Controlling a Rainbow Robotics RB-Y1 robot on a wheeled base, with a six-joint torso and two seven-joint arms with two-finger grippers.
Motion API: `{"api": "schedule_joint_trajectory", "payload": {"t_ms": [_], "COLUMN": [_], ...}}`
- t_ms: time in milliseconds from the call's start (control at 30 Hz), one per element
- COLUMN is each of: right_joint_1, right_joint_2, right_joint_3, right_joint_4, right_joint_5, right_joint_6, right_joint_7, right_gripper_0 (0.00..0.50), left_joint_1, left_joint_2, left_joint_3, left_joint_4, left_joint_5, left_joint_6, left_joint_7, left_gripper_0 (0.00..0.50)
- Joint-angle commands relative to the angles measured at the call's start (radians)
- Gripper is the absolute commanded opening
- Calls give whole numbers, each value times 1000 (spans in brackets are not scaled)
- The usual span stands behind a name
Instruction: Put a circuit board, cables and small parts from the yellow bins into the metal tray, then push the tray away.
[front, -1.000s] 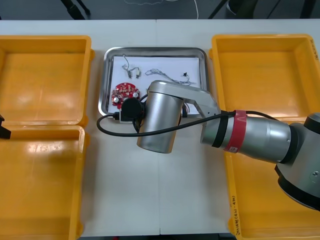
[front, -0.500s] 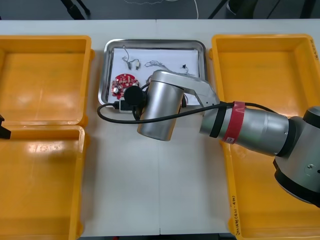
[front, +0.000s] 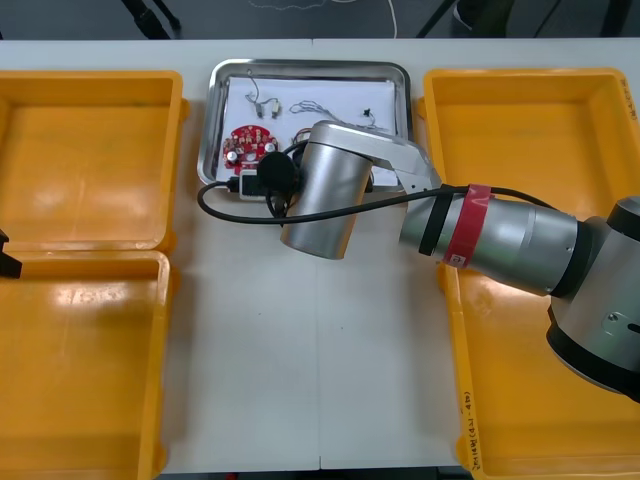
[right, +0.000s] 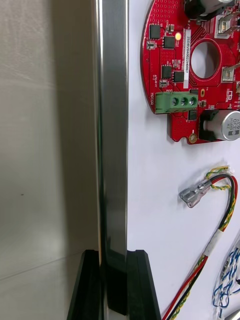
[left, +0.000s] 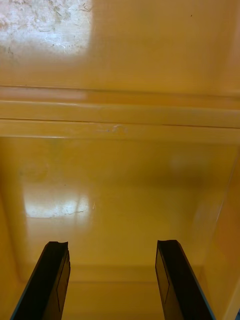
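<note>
The left gripper (left: 112, 250) is held over a yellow bin (left: 120, 175), fingers spread. The near rim of the tray (right: 112, 125) is pinched by the right gripper (right: 114, 260). Beyond, a circuit board (right: 172, 75) and cables (right: 220, 220) are seen inside.

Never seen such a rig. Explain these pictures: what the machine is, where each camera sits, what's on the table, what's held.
This is a two-armed robot. The wide picture looks down from above its arms at a light table; the two upright ones come from cameras on its wrists. Between yellow bins lies a metal tray holding a red circuit board and cables. The right gripper is clamped on the tray's rim. The left gripper hangs open and empty over a left-side bin.
</note>
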Motion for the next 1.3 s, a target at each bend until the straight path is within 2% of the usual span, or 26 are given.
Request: {"api": "schedule_joint_trajectory", "payload": {"t_ms": [33, 700, 1300], "right_joint_1": [-59, -89, -91], "right_joint_2": [23, 22, 23], "right_joint_3": [-36, -36, -36], "right_joint_4": [17, 138, 180], "right_joint_5": [15, 38, 53], "right_joint_6": [-47, -188, -283], "right_joint_7": [40, 41, 36], "right_gripper_0": [0, 0, 0], "left_joint_1": [14, 14, 14], "left_joint_2": [-7, -7, -7], "left_joint_3": [32, 32, 32], "left_joint_4": [-26, -26, -26], "left_joint_5": [-9, -9, -9], "left_joint_6": [7, 7, 7], "left_joint_7": [-63, -63, -63], "left_gripper_0": [500, 500, 500]}}
